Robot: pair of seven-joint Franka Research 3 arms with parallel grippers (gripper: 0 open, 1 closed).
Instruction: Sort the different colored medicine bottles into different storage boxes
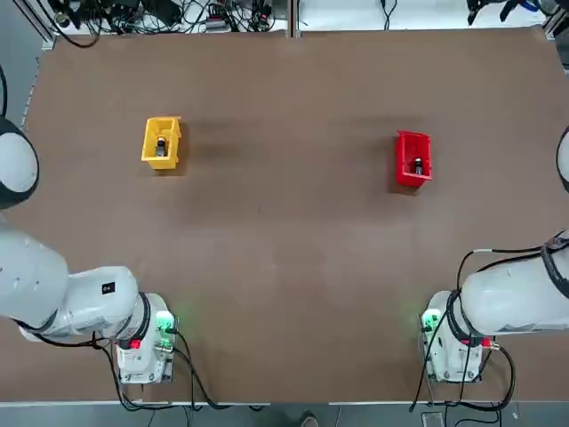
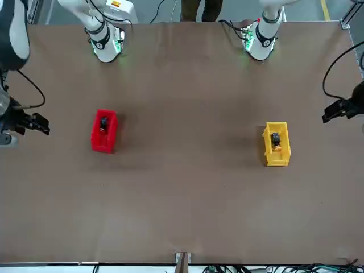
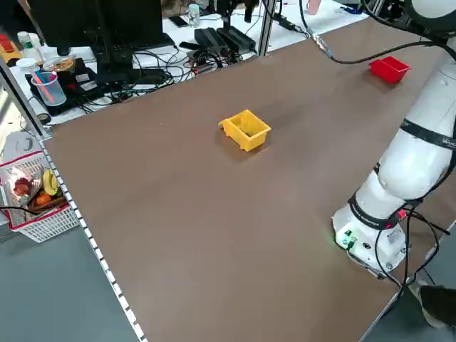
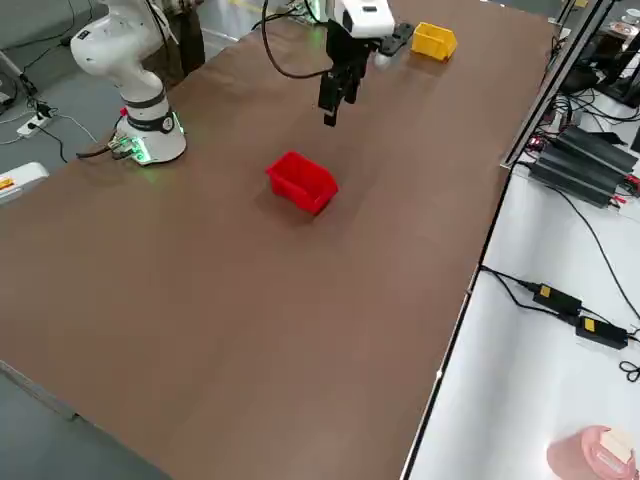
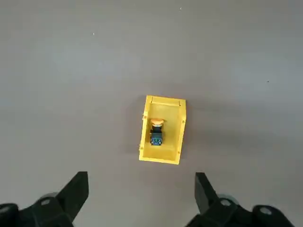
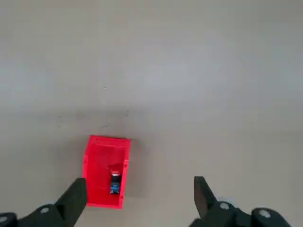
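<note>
Here both grippers are empty and raised well clear of the table. In the left wrist view the left gripper shows its two fingers at the lower edge of the frame, spread wide, with nothing between them; the yellow box sits at frame centre, above the gap and well apart from the fingers. Inside it lies a dark bottle with an orange cap, cap toward the box's upper end. In the right wrist view the right gripper is likewise spread wide and holds nothing; the red box sits at lower left, close to the left-hand finger in the frame though apart in height, and contains a dark bottle with a red cap. In the top view the yellow box is at upper left and the red box at upper right, far apart on the brown table, each with one bottle inside. Each cap colour matches its box, so the sort appears complete; the open, lifted fingers are consistent with a release and withdrawal rather than an approach. No bottle remains loose on the table in any view.
</note>
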